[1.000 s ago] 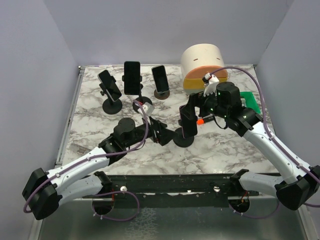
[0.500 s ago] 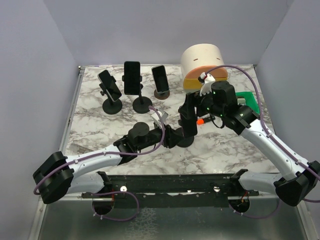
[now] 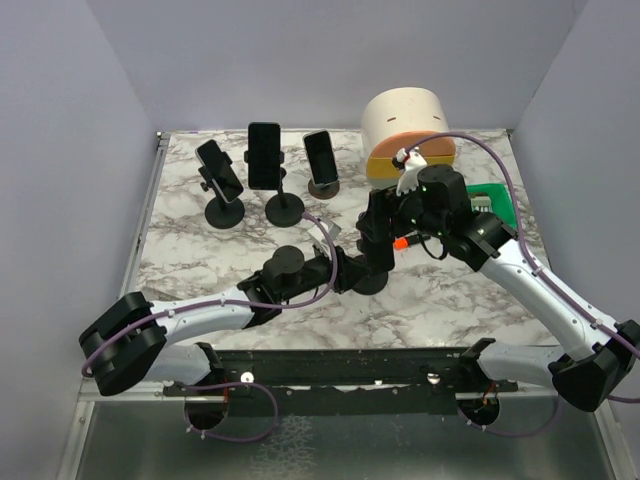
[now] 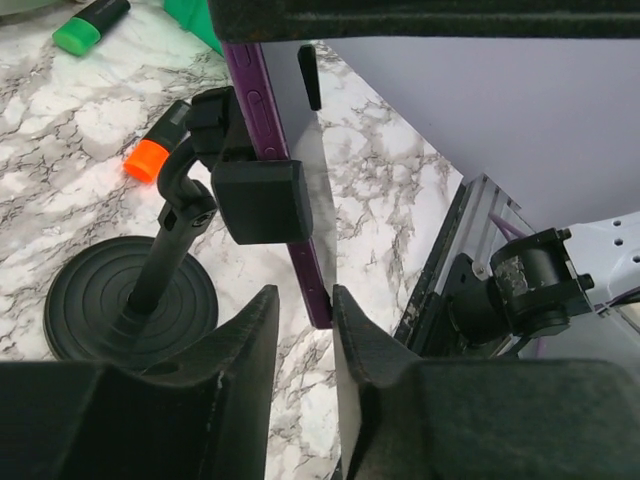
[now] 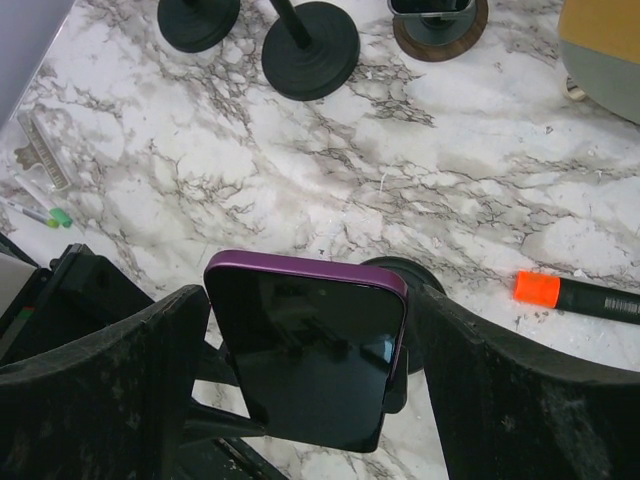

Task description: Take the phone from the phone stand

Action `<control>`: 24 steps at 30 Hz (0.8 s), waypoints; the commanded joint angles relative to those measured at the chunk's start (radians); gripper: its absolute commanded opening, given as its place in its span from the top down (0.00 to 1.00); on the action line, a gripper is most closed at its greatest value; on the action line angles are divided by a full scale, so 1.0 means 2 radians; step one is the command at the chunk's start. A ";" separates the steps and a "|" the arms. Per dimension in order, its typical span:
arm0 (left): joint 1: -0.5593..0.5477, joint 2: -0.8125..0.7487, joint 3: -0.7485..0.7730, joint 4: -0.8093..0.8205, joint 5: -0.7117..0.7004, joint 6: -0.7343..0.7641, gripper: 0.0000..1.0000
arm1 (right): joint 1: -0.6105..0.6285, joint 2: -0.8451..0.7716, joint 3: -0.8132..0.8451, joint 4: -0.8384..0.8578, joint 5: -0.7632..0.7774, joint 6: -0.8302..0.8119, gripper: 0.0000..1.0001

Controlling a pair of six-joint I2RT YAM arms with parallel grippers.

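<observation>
Phone [image 5: 308, 352] sits clamped in stand [image 4: 122, 305] — not lifted out yet; my right end effector [image 5: 307, 305] straddles its sides — left end effector [image 4: 305, 330] slightly spread, empty.

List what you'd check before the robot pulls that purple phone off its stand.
1. The right gripper straddles the purple phone: ok.
2. Its grip on the phone is firm: cannot tell.
3. The phone is free of the stand's clamp: not ok, the clamp grips its edge.
4. The left gripper holds the stand steady: not ok.
5. The orange-capped marker lies apart from the stand base: ok.
</observation>
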 commanded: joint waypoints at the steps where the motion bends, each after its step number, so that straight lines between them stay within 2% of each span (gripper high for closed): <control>1: -0.005 0.018 -0.008 0.032 -0.011 0.000 0.76 | 0.007 -0.002 0.011 -0.010 0.016 -0.001 0.14; 14: -0.006 0.051 -0.016 0.064 -0.019 -0.005 1.00 | 0.031 -0.004 0.023 -0.026 0.034 0.000 0.16; 24: -0.006 0.068 -0.023 0.095 -0.024 -0.014 1.00 | 0.065 -0.004 0.030 -0.038 0.076 0.004 0.17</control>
